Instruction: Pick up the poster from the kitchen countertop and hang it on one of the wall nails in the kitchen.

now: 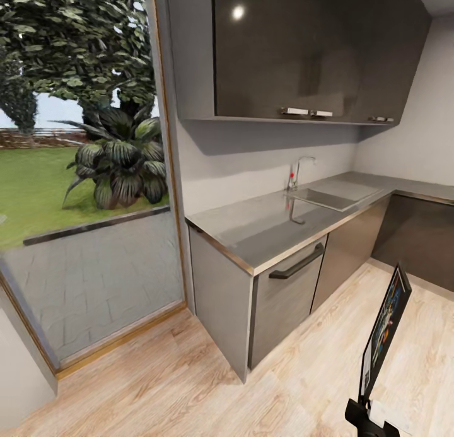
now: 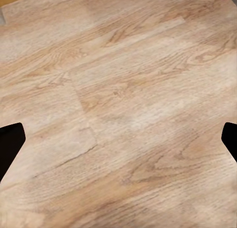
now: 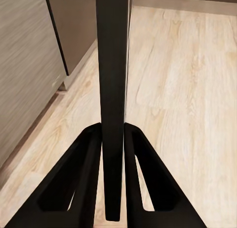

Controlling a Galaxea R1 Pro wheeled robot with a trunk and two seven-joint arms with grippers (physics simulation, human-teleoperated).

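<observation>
Clamped on the poster's (image 3: 112, 90) lower edge, the right pincer (image 3: 113, 154) held it upright beside the counter (image 1: 271, 229); the left pincer (image 2: 118, 139) hung open, so carrying to a nail wanted slow, level travel.

Counts in the kitchen scene
There was one poster (image 1: 384, 333), one tabletop (image 1: 265, 232), one sink (image 1: 334, 197), one tap (image 1: 294, 172), two grippers, three upper cabinet handles at upper right and one drawer handle (image 1: 296, 263).
</observation>
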